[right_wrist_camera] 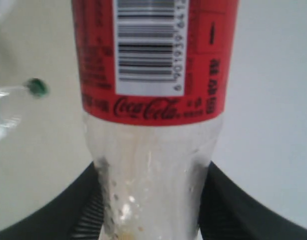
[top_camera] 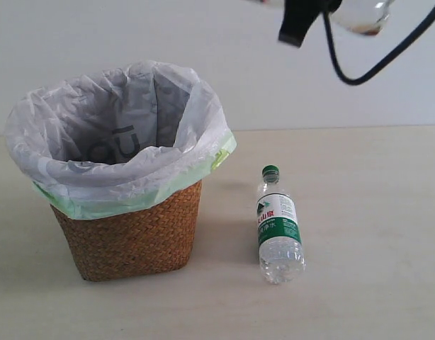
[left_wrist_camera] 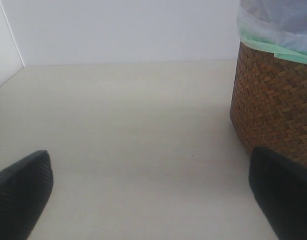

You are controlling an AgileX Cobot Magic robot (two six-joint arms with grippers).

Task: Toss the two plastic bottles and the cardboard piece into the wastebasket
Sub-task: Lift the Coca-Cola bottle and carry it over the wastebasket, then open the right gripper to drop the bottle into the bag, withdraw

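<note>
The slim bottle [right_wrist_camera: 151,75], clear plastic with a red label, is held near its base by the right gripper [right_wrist_camera: 152,200], whose dark fingers are closed against both sides of it. In the exterior view this pair is seen high at the far right, well apart from the wastebasket [top_camera: 132,234], which stands at the left. The green-capped bottle [top_camera: 278,227] lies on its side just right of the basket, cap pointing far. The left gripper [left_wrist_camera: 148,165] is spread wide with nothing between its fingers, low beside the wicker wall. The cardboard piece is not seen in any view.

Risk is judged as follows. If the held bottle were let go here, it would likely fall to the worktop [top_camera: 373,212] or onto the lying bottle, since the basket's mouth is not beneath it. Smooth plastic gripped at one end may also be expected to swing or slip. A light empty bottle could glance off the puffed bag rim.

The worktop is pale, matt and bare-looking; a plain white wall [top_camera: 274,85] is seen behind, and a black cable [top_camera: 345,71] hangs from the arm.
</note>
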